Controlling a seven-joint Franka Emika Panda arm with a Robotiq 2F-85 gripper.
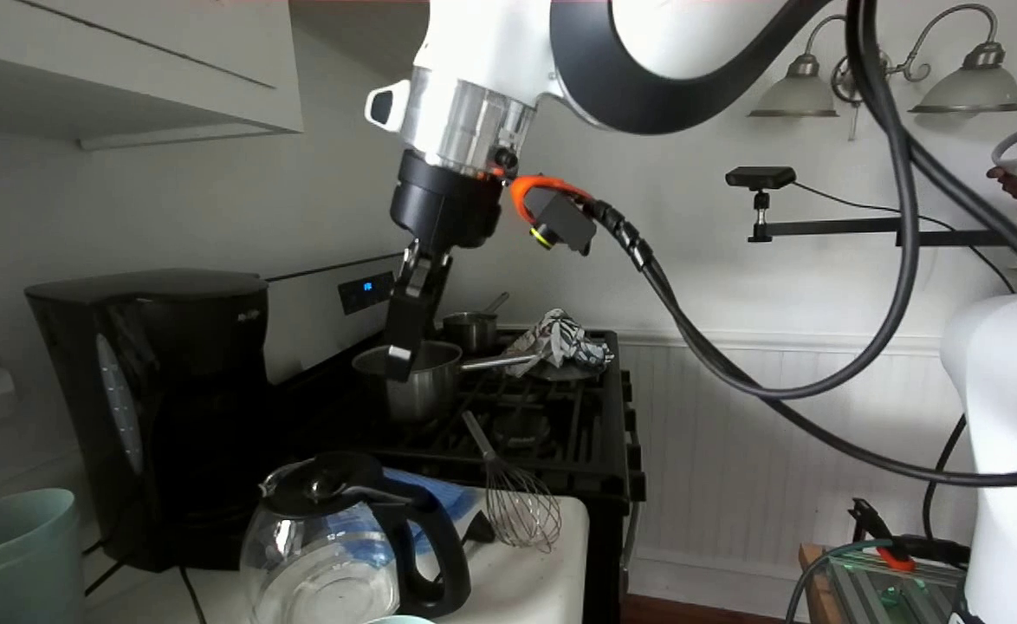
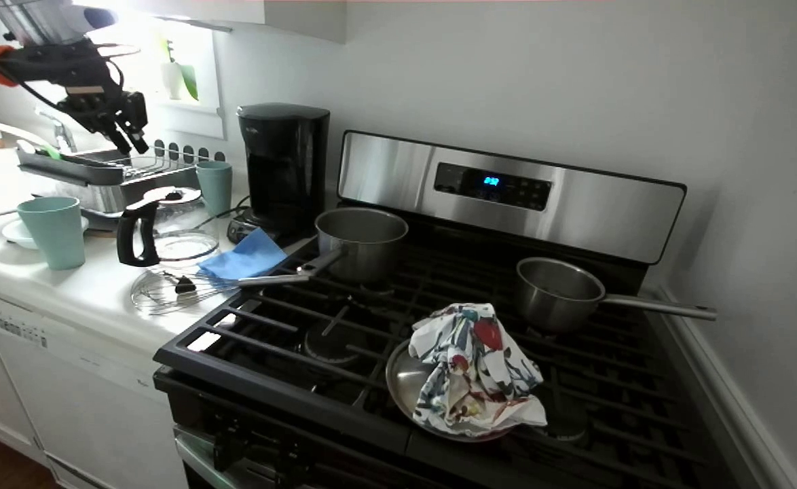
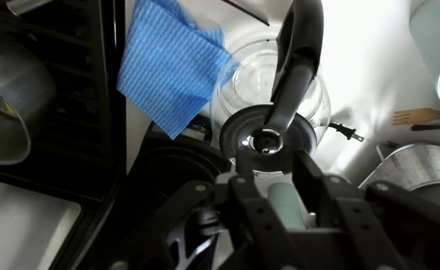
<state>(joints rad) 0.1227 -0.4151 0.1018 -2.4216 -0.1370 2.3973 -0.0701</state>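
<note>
My gripper [image 3: 272,159] is open, with nothing between its fingers. In both exterior views it hangs in the air above the counter [image 1: 404,360] [image 2: 134,144]. In the wrist view its fingertips overlap the black lid of the glass coffee carafe [image 3: 257,78], which stands lower down. The carafe, upright with a black handle, shows in both exterior views [image 1: 327,550] [image 2: 184,234]. The black coffee maker [image 2: 283,156] stands beside it. A blue cloth [image 3: 171,63] lies against the carafe. A pale green cup [image 3: 285,206] shows between the fingers, farther below.
A whisk [image 2: 188,292] lies on the counter's edge. Another green cup [image 2: 52,234] and a dish rack [image 2: 93,193] stand nearby. The stove holds two saucepans [image 2: 361,248] [image 2: 551,299] and a frying pan [image 2: 405,380] under a patterned cloth [image 2: 473,373]. An upper cabinet [image 1: 127,78] overhangs.
</note>
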